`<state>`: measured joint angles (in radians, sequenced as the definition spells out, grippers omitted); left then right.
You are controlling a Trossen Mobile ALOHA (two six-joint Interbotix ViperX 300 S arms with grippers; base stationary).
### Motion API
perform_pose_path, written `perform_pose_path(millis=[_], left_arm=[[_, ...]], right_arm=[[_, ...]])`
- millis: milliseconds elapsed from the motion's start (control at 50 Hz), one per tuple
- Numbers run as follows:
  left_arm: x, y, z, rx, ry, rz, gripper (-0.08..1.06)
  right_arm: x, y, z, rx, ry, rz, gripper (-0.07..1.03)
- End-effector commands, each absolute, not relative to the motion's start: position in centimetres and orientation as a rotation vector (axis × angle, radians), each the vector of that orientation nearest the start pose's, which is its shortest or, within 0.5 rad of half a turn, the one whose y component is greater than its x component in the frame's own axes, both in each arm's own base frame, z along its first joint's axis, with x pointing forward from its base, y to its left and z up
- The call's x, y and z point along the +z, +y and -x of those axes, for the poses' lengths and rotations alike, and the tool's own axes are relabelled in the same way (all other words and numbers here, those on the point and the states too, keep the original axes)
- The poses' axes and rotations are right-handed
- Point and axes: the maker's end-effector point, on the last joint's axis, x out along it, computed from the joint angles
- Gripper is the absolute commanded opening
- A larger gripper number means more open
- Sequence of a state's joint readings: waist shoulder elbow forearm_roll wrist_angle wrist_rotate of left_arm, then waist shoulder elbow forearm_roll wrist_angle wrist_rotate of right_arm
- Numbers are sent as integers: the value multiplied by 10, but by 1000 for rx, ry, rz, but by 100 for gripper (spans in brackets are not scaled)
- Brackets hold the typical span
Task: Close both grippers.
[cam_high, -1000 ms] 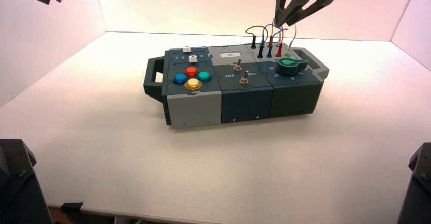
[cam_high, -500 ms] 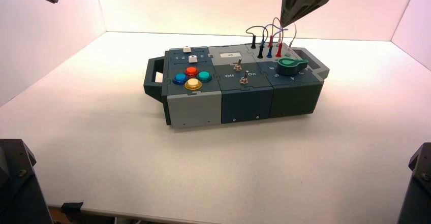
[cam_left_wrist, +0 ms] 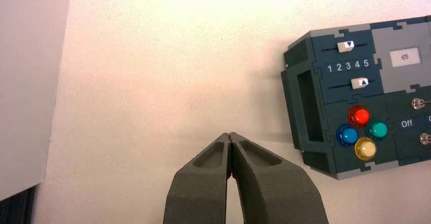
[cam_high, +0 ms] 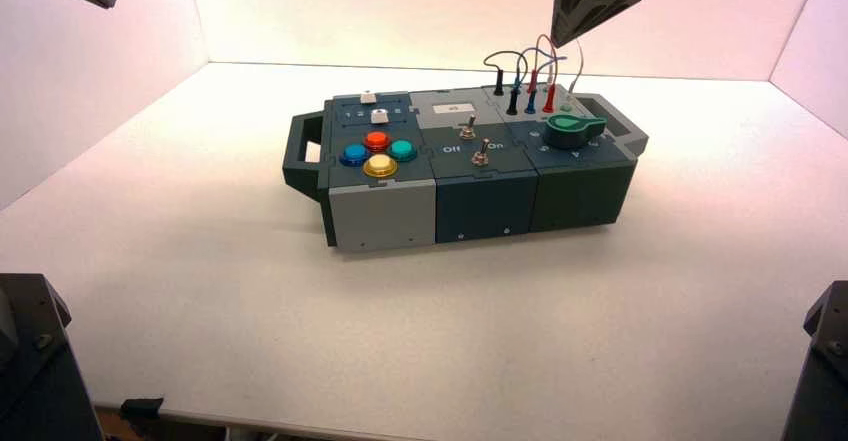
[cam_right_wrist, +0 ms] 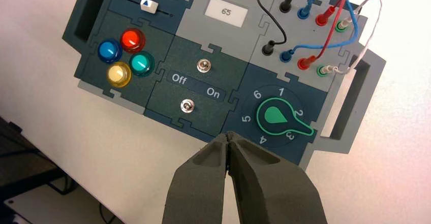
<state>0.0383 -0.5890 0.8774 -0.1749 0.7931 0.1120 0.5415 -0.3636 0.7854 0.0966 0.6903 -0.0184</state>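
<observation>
White tabletop [cam_high: 250,291]; both pincers [cam_left_wrist: 230,135] [cam_right_wrist: 229,134] closed.

The high camera looks down from behind the arms at the whole box [cam_high: 460,166] on the white table [cam_high: 500,311]. The left wrist camera looks down past the left gripper [cam_left_wrist: 230,135] and sees only the box's handle end. The right wrist camera hangs nearer, above the box. All three views share the four coloured buttons [cam_right_wrist: 123,56].

Two dark grey matte plastic grippers, left [cam_left_wrist: 230,135] and right [cam_right_wrist: 229,134], each bear two tapering, angular fingers with recessed hollows.
</observation>
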Motion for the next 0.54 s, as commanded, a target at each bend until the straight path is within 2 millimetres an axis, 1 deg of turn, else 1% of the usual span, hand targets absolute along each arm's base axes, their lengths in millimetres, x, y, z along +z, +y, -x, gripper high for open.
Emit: perform_pose_path(millis=[20, 180, 540], left_arm=[[179, -15, -258, -81, 1039, 97, -3], [179, -16, -259, -82, 1039, 101, -3], [176, -16, -260, -82, 1048, 107, -3]], right_arm=[[157, 167, -259, 508, 1077, 209, -3], [153, 167, -259, 506, 1087, 212, -3], [159, 169, -261, 508, 1076, 206, -3]])
